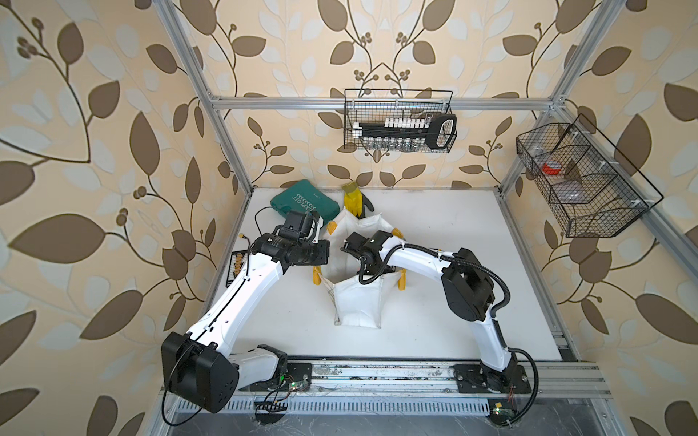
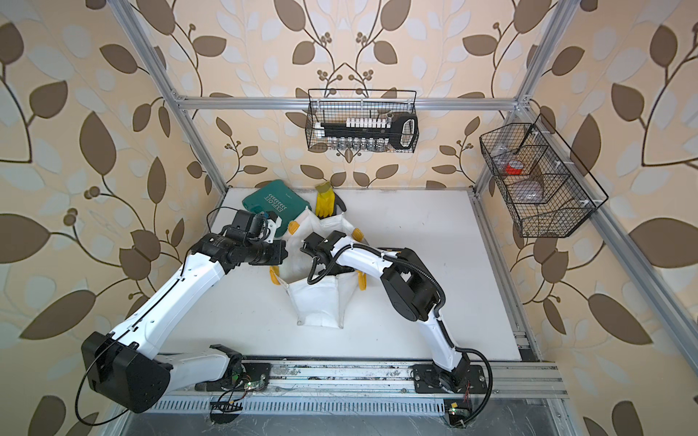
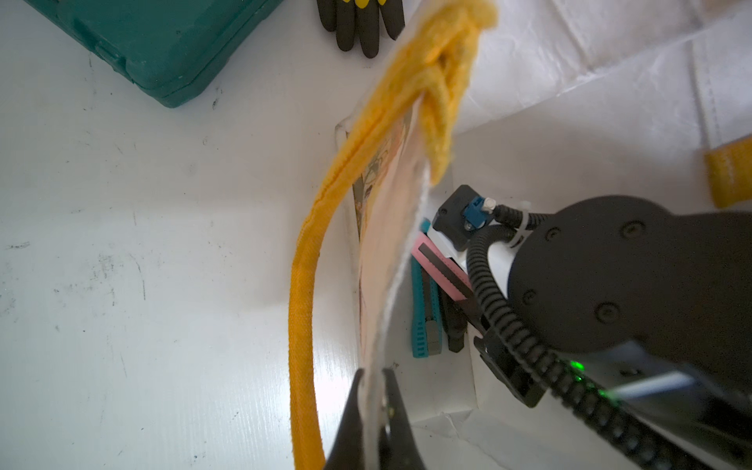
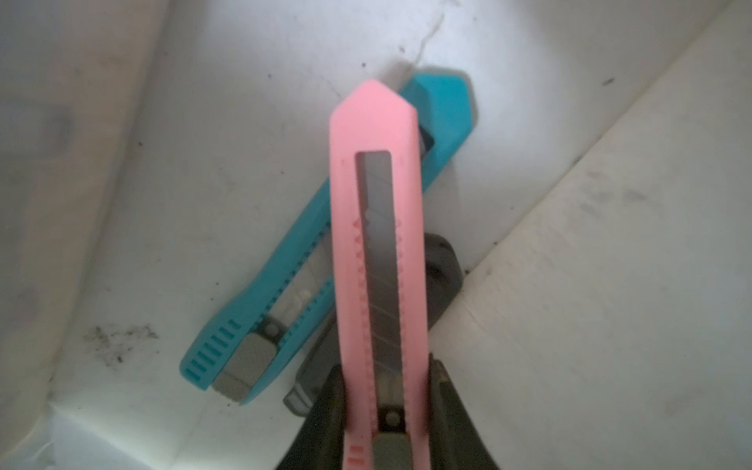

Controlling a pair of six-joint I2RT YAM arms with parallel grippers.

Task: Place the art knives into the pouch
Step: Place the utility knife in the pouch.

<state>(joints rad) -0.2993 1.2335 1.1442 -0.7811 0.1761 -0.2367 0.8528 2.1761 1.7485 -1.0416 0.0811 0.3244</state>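
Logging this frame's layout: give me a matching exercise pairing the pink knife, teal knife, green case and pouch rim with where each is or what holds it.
Things:
1. pink knife
2. teal knife
3. green case
4. pouch rim

Places or states:
A. pinched by the left gripper
B. lying flat inside the pouch
C. gripped by the right gripper
D. on the table, outside the pouch

Pairs: 1-C, 2-B, 3-D, 4-A

Right arm (image 1: 415,256) is blocking the mouth of the white gusseted tote pouch (image 1: 357,302) in both top views. Pink plastic snap-off art knife (image 4: 344,183) is running off frame edge, covering most of dark grey cutter (image 4: 441,264), part of teal plastic cutter (image 4: 443,106).
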